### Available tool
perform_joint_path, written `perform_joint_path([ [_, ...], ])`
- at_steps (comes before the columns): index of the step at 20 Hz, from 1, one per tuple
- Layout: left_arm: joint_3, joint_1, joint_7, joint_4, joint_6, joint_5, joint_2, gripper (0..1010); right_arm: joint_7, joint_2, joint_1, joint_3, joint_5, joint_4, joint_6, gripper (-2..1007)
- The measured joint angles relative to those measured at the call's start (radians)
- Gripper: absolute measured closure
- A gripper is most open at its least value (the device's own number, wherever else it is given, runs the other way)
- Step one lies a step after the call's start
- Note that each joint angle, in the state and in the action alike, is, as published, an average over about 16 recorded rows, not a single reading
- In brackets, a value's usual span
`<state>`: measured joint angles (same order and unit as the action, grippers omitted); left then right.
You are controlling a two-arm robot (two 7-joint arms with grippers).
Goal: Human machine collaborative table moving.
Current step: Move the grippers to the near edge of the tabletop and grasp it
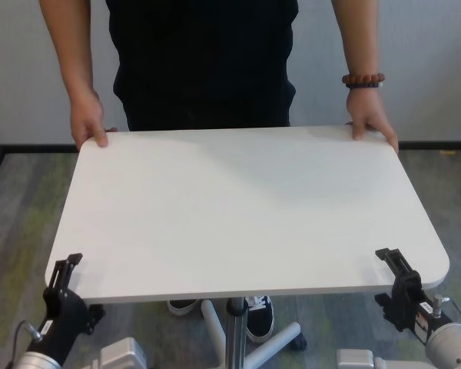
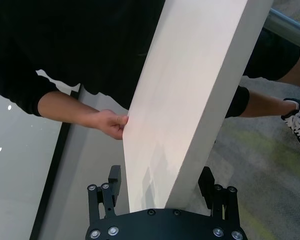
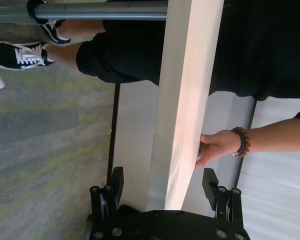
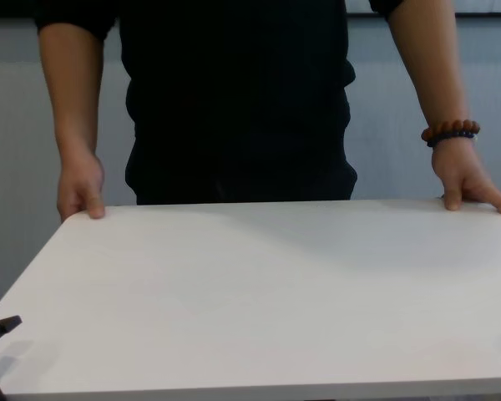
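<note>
Carpet below; table [image 1: 238, 207] edge sits between each pincer's open fingers.

One table [image 1: 238, 207], one human [image 1: 207, 61], two tools, left [image 1: 64, 274] and right [image 1: 396, 269].

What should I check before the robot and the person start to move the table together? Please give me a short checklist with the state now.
1. Left gripper straddles the table at its near left corner: ok.
2. Right gripper straddles the near right corner: ok.
3. Fingers clamped firmly on the tabletop: not ok; both wrist views show gaps beside the edge.
4. The human holds both far corners, hands on the edge: ok.
5. Tabletop carries nothing loose: ok.
6. Pedestal base free of the person's shoes: cannot tell.
</note>
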<state>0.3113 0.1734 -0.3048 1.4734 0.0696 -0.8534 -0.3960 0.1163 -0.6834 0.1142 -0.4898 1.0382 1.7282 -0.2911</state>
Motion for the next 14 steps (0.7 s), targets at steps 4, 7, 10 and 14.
perform_joint_path([
  [4, -0.004, 0.001, 0.0, -0.001, 0.0, -0.01, 0.006, 6, 0.006, 0.009, -0.003, 0.002, 0.018, -0.006, 0.0, 5],
  [7, -0.006, 0.002, -0.001, -0.002, -0.001, -0.017, 0.009, 6, 0.011, 0.015, -0.006, 0.002, 0.033, -0.012, -0.001, 5],
  [10, -0.006, 0.002, -0.002, -0.002, -0.001, -0.022, 0.012, 6, 0.019, 0.021, -0.01, 0.0, 0.051, -0.017, 0.0, 5],
  [14, -0.006, 0.002, -0.003, -0.004, -0.001, -0.026, 0.015, 6, 0.029, 0.026, -0.016, -0.006, 0.079, -0.023, -0.001, 5],
])
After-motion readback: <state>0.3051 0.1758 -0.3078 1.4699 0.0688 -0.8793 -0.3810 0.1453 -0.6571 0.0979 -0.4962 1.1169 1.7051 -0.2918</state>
